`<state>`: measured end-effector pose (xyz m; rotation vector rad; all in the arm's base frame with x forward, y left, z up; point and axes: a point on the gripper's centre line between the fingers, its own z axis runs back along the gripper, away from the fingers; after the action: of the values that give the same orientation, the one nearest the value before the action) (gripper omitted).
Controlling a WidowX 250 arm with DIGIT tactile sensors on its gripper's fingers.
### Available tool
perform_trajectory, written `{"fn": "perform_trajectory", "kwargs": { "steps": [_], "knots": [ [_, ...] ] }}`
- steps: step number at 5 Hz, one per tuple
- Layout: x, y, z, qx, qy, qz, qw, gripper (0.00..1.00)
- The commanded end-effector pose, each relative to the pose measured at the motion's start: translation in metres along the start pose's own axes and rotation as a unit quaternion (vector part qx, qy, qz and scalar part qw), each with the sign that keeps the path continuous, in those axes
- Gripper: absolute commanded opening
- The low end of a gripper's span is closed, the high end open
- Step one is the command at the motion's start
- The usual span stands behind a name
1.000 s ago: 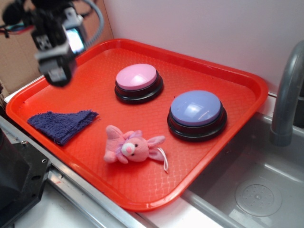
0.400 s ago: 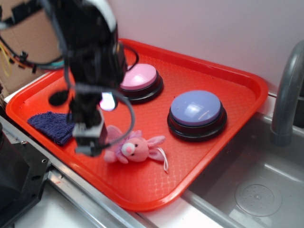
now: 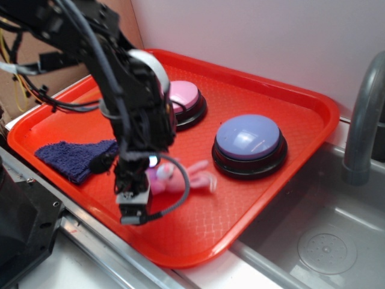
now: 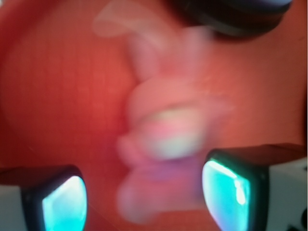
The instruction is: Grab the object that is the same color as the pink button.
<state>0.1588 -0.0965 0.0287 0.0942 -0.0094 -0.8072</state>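
Descended since earlier: black gripper (image 4: 139, 192), jaws spread open, straddling small pink plush bunny (image 4: 163, 139), ears extending ahead toward lavender-blue dome button (image 3: 248, 137).

1. The gripper (image 3: 137, 201) has come almost straight down to the pink bunny (image 3: 180, 178).
2. The bunny, formerly well away, now lies blurred between the spread jaws.

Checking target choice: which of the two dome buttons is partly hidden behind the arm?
The pink button, at the tray's back; the arm covers its left side. The lavender-blue button to its right shows whole.
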Motion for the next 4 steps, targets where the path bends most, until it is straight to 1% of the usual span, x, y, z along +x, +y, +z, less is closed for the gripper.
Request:
{"fn": "perform_trajectory", "kwargs": {
  "steps": [1,2,3,4],
  "knots": [
    [0.009,0.006,-0.012,-0.003,-0.012,0.022,1.000,1.00],
    [0.009,0.007,-0.014,-0.002,-0.009,0.034,0.999,0.20],
    [0.007,0.013,-0.011,0.000,-0.010,0.044,0.999,0.00],
    [0.004,0.018,-0.004,-0.020,-0.015,0.052,0.998,0.00]
  ]
}}
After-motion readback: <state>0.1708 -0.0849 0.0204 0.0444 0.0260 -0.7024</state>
